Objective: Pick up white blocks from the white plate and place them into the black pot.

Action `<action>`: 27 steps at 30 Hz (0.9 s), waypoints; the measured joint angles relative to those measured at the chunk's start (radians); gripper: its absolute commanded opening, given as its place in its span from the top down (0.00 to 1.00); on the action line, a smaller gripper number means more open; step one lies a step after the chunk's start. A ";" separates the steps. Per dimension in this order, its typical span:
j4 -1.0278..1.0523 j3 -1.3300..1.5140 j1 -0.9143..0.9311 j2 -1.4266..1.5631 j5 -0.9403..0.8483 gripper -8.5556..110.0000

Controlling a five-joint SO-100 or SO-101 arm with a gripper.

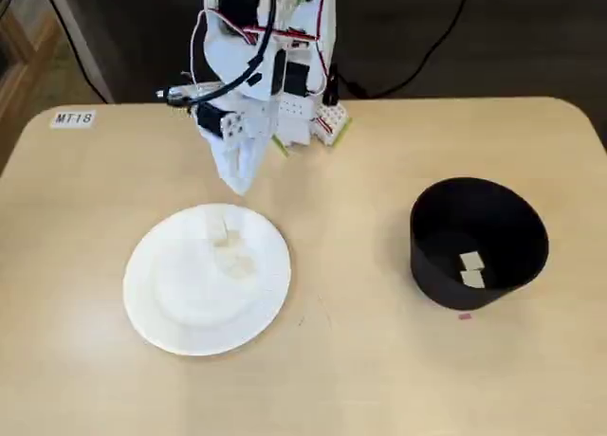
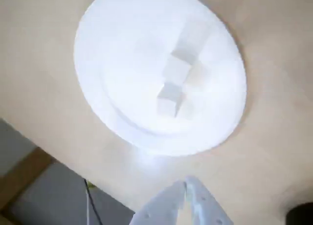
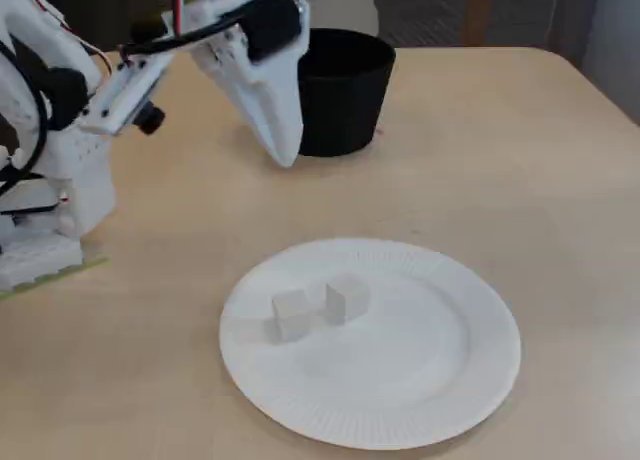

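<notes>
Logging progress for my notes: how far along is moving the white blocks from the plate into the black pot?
Partly done. Two white blocks already lie inside the black pot. Nothing is in hand: the gripper hangs empty above the table beside the white plate, fingers together. At least two blocks on the plate are left; a third is hard to confirm against the white.
</notes>
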 measured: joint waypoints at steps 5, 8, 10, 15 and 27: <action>0.041 0.109 0.054 0.020 0.170 0.95; 0.025 0.179 0.058 0.032 0.225 0.91; 0.002 0.212 0.074 0.032 0.236 0.77; -0.038 0.232 0.086 0.021 0.242 0.69; -0.229 0.233 0.089 -0.141 0.141 0.71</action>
